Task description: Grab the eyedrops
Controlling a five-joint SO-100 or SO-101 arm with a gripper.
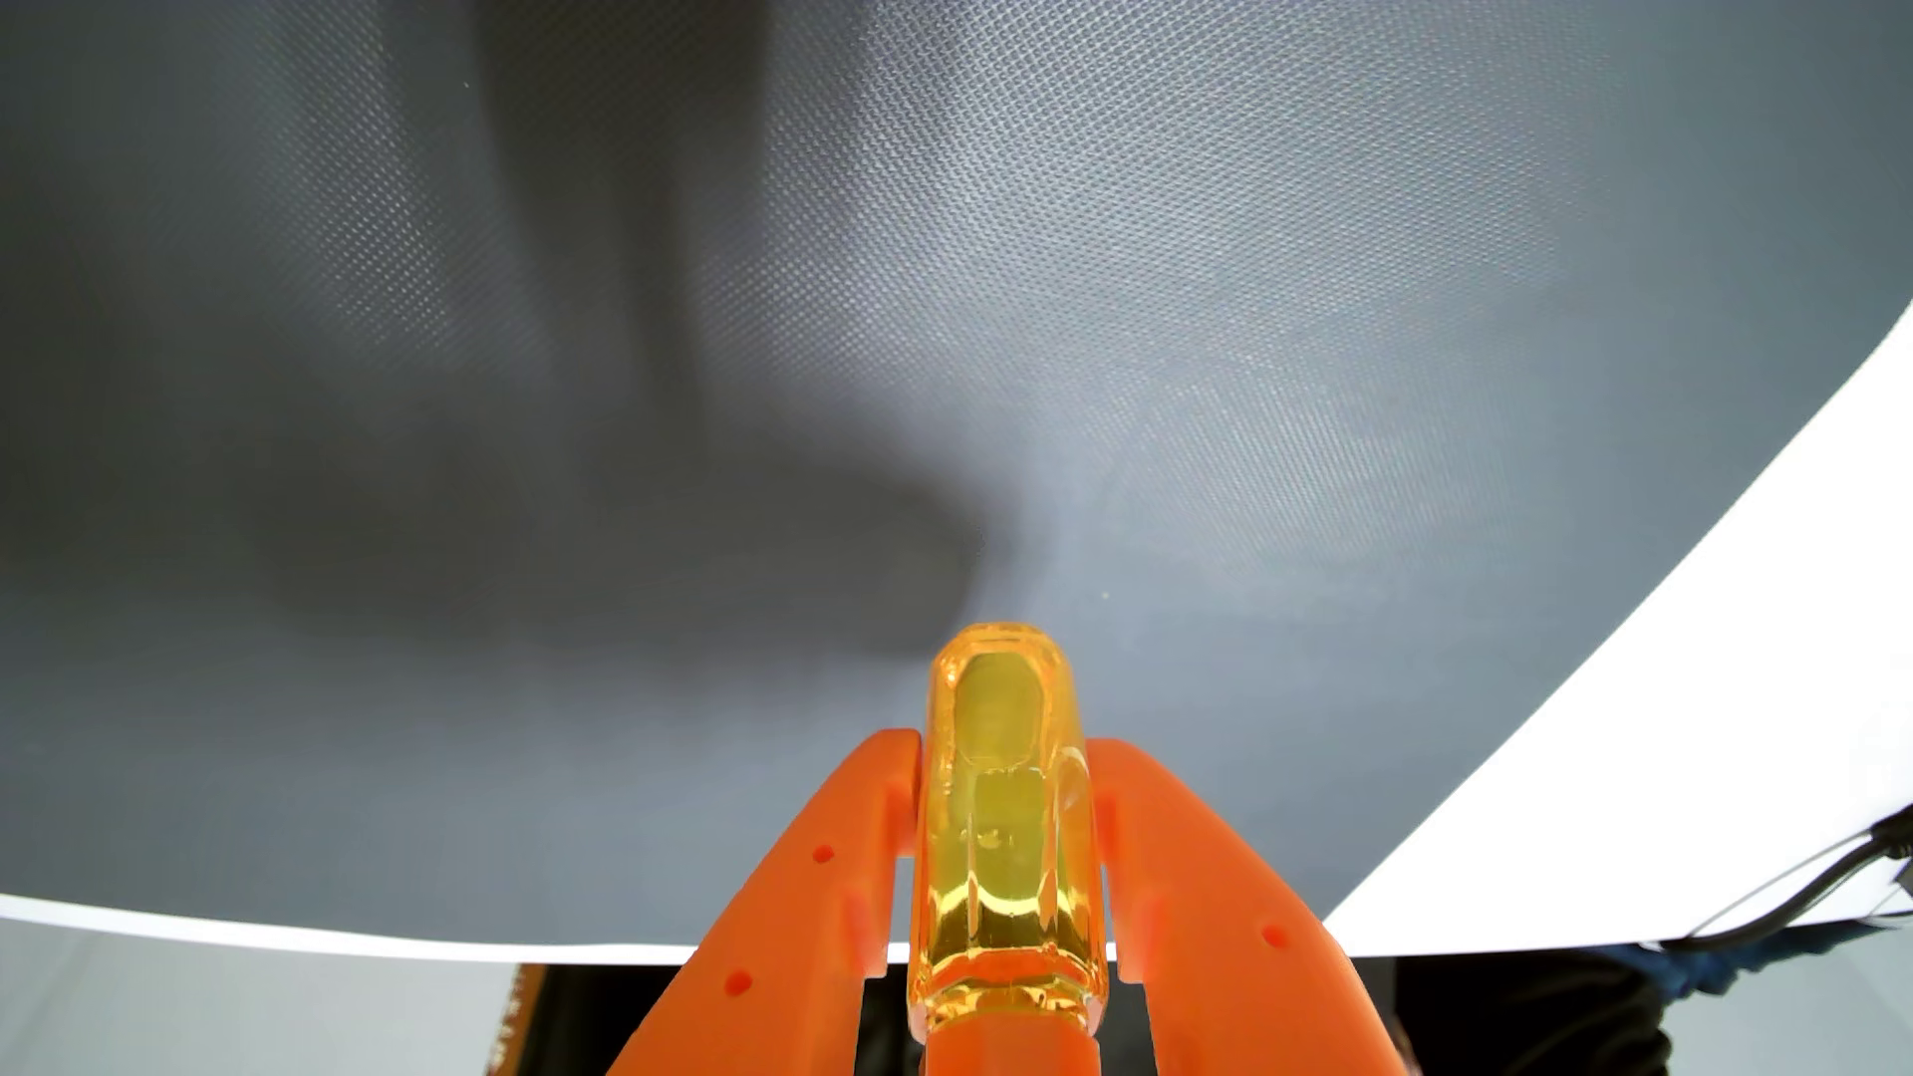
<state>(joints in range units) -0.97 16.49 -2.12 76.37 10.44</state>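
In the wrist view a small clear yellow eyedrops bottle [1002,828] with an orange cap at its lower end sits between my two orange fingers [797,879]. My gripper [1004,750] is shut on the bottle, one finger pressing each side. The bottle's rounded bottom end pokes out past the fingertips, over the grey mat. It hangs above the mat, whose surface shows a dark shadow of the arm.
A grey textured mat [1190,362] covers most of the surface. Its edge runs along the bottom and curves up at the right, with white table [1708,724] beyond. A black cable [1801,895] lies at the right edge.
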